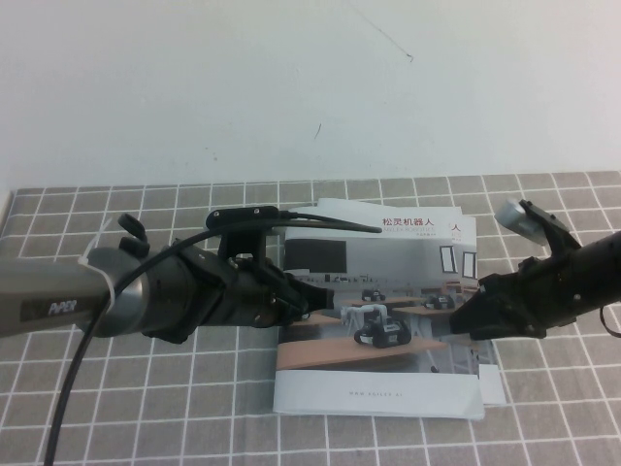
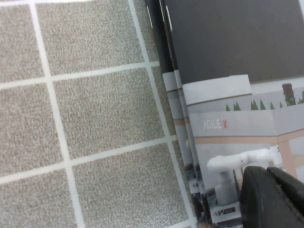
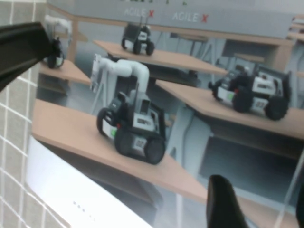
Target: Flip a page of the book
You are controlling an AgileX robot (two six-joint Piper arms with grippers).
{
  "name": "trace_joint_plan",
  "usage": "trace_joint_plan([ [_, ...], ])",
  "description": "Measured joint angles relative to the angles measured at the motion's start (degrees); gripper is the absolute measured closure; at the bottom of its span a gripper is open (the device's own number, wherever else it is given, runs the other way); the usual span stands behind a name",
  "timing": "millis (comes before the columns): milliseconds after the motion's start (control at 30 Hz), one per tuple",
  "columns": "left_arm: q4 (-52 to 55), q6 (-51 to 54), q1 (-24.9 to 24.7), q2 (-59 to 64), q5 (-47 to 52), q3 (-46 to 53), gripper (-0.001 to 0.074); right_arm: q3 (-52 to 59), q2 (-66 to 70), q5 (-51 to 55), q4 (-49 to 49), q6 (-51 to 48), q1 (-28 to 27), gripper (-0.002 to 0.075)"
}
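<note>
From my remote station, I see the book (image 1: pixel 383 320) lying closed on the bench (image 1: pixel 146 408), which is covered in a grey tiled-pattern cloth. Its top leaf, the page (image 1: pixel 388 291) printed with small wheeled robots on wooden desks, lies flat, with the edges of inner sheets peeking out along the book's right side. My left arm reaches in across the book's left edge, and the left pincer (image 1: pixel 315 299) sits low over the cover near the spine; I cannot tell how its fingers stand. My right arm comes in from the book's right side, the right pincer (image 1: pixel 464 313) just above the cover's right edge, its fingers (image 3: pixel 223 202) spread apart with nothing between them. In the right wrist view the printed robots fill the frame close under the pincer.
</note>
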Motion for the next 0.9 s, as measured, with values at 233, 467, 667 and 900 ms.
trace_joint_plan([
  [233, 0.0, 0.0, 0.0, 0.0, 0.0, 0.0, 0.0738, 0.0, 0.7, 1.36, 4.15, -4.05, -0.18, 0.0384],
  [467, 0.0, 0.0, 0.0, 0.0, -0.33, 0.0, 0.0738, -0.86, 1.34, 4.35, 6.6, -6.32, -0.28, 0.0384],
  [667, 0.0, 0.0, 0.0, 0.13, -0.33, 0.0, 0.0738, -5.37, -0.01, 9.35, 3.74, -3.38, -0.28, 0.0384],
  [900, 0.0, -0.21, 0.0, 0.13, -0.33, 0.0, 0.0738, -8.62, -0.8, 13.08, 2.32, -0.92, 0.07, 0.0384],
])
